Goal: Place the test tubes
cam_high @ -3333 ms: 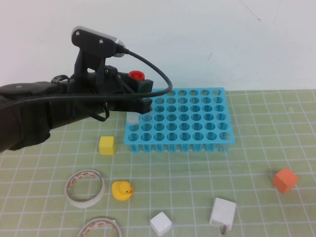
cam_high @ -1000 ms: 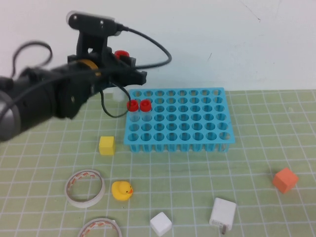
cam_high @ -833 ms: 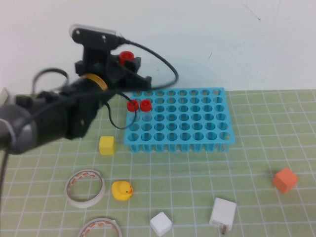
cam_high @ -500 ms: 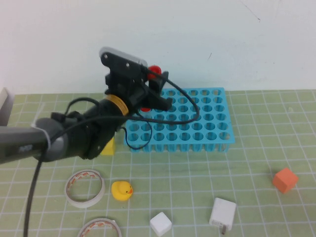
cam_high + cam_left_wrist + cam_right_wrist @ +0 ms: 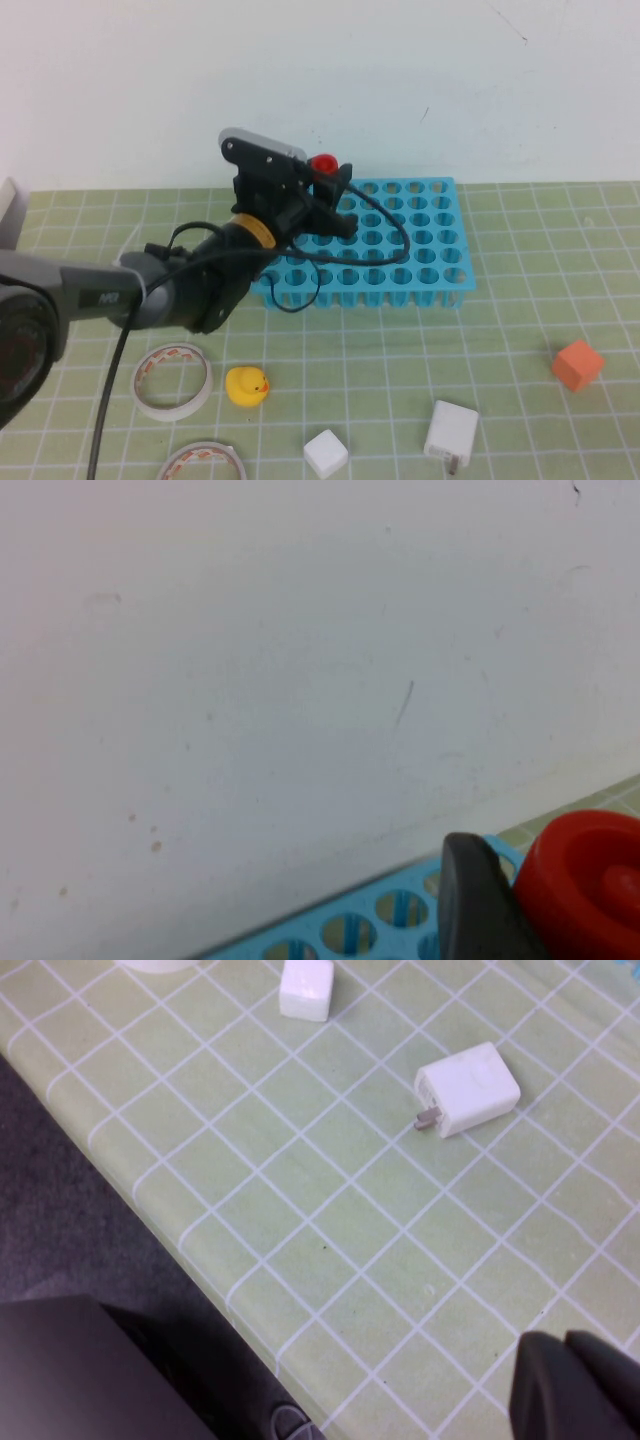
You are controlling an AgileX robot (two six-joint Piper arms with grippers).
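A blue test tube rack (image 5: 400, 240) stands at the back of the green gridded mat. My left gripper (image 5: 323, 182) hovers over the rack's left part, shut on a red-capped test tube (image 5: 322, 164). In the left wrist view the red cap (image 5: 585, 880) sits against one dark finger (image 5: 478, 900), with rack holes (image 5: 400, 910) beyond it. The arm hides the rack's left columns. My right gripper (image 5: 582, 1385) is shut and empty, above the mat near the table's front edge; it is out of the high view.
In front of the rack lie a yellow duck (image 5: 246, 385), two tape rolls (image 5: 172, 378) (image 5: 200, 462), a white cube (image 5: 325, 453), a white charger (image 5: 451, 432) and an orange cube (image 5: 577, 364). The table edge (image 5: 190, 1250) drops off near the right gripper.
The left arm has swung right and lower over the rack, carrying the red-capped tube. It now covers the two capped tubes that stood in the rack's left columns.
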